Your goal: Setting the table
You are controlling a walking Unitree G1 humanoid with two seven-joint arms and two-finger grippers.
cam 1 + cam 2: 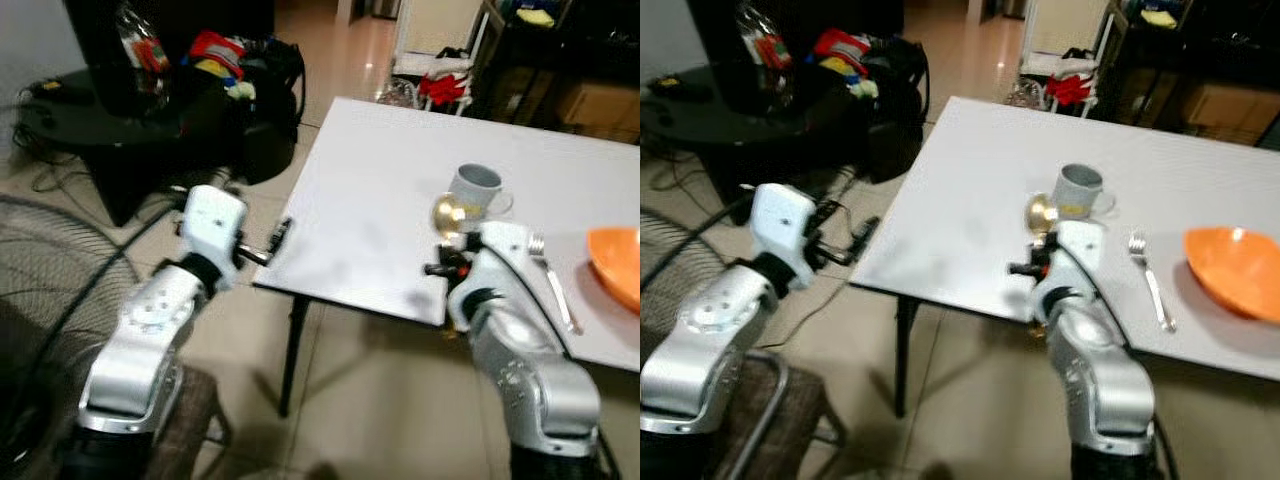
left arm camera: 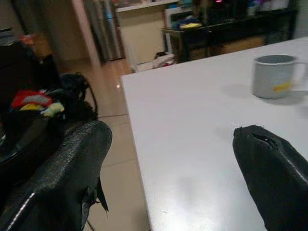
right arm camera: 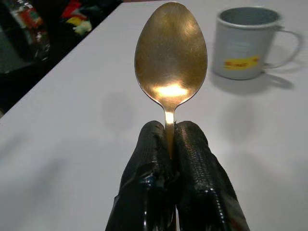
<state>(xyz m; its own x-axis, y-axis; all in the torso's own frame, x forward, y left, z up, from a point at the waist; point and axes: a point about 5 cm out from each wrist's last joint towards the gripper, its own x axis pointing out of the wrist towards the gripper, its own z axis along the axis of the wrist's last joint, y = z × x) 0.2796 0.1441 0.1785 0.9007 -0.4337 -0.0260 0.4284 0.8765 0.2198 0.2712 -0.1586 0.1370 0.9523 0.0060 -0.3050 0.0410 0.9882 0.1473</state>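
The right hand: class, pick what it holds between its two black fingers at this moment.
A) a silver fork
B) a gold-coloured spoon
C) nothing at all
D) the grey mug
B: in the right wrist view the right hand is shut on the handle of the gold-coloured spoon, its bowl sticking out ahead, while the grey mug stands apart on the white table and the fork lies there untouched.

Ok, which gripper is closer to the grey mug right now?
Right. The right gripper, shut on the spoon, is over the table just in front of the grey mug. The left gripper is open at the table's left edge, well away from the mug.
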